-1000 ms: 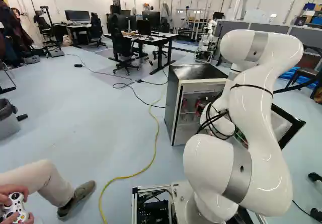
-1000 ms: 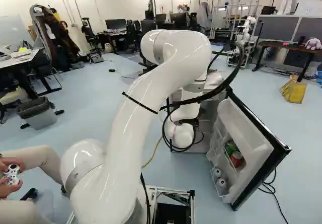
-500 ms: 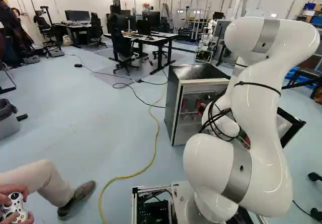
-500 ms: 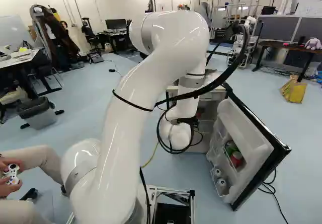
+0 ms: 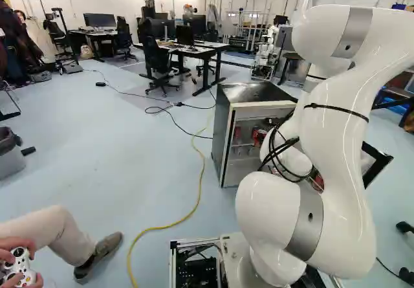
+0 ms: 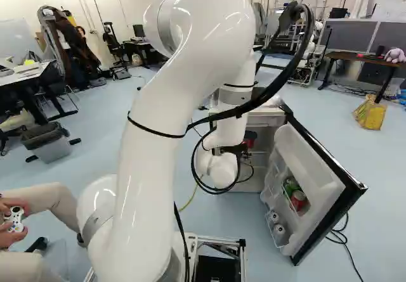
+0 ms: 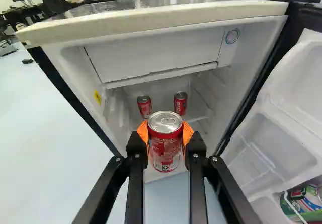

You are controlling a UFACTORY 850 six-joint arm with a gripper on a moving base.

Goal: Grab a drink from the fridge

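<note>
Wrist view: claw (image 7: 165, 133) grips a red can (image 7: 165, 151); arm (image 6: 209, 41) has drawn back, likely clearing the front edge of the fridge (image 7: 161, 16).

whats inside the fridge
Two red cans stand in the back of the fridge. A third can, held in the gripper, hides whatever is straight behind it, and the closed flap hides the top compartment's inside. More cans sit in the door.

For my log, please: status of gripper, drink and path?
Gripper shut on red can. Two more cans behind, inside fridge. Door open, no obstruction seen.
</note>
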